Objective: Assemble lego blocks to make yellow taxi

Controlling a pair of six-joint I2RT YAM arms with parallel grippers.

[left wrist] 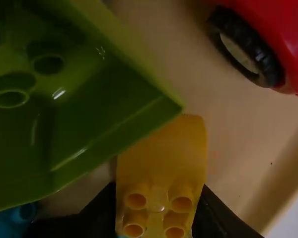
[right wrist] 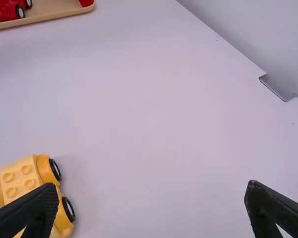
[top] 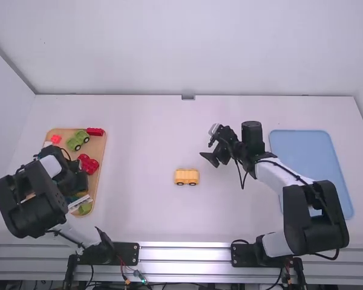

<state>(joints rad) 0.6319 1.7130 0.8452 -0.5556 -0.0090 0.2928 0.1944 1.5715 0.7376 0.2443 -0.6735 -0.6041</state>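
Clamping a yellow block [left wrist: 161, 163] at the tan tray [top: 102, 148] on the left, the left gripper [top: 74, 180] closed on its sides
The yellow wheeled base [top: 186, 176] stands mid-table, studs up; just right and farther, the right gripper [top: 209, 159] has its fingers wide apart, left of the blue tray [top: 302, 145]

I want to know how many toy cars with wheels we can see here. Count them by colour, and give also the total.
Yellow car with wheels: 1
Green car with wheels: 1
Red car with wheels: 1
Total: 3 visible; the left arm covers part of the wooden tray, so others may be hidden.
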